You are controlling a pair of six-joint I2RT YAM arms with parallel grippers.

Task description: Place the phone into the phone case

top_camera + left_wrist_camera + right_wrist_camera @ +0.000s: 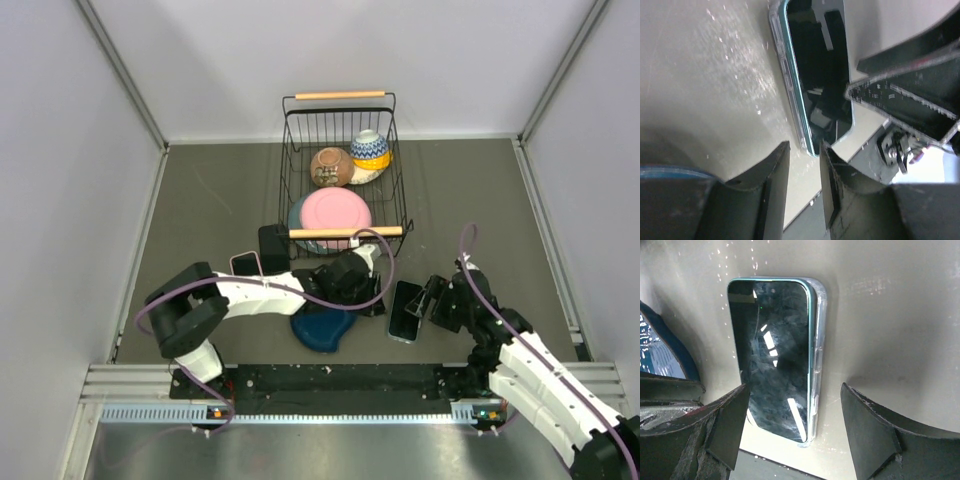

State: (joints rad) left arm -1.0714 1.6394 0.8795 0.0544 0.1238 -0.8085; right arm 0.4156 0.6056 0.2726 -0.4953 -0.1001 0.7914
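The phone (405, 310) lies screen up on the table, dark glass with a teal rim (772, 365). The clear phone case (818, 360) wraps its edge, showing along one long side and round a corner (781, 65). My right gripper (795, 387) stands open wide just above it, straddling the phone's near end, fingers (875, 435) apart from it. My left gripper (805, 145) is open by a narrow gap with nothing in it, its tips right at the phone's corner. In the top view the left gripper (378, 300) and right gripper (427, 300) flank the phone.
A wire basket (292, 170) behind holds a pink plate (335, 212) and several bowls. A blue dish (322, 330) lies under the left arm. Another phone (245, 263) and a black item (272, 245) lie left. The table's front edge runs close below the phone.
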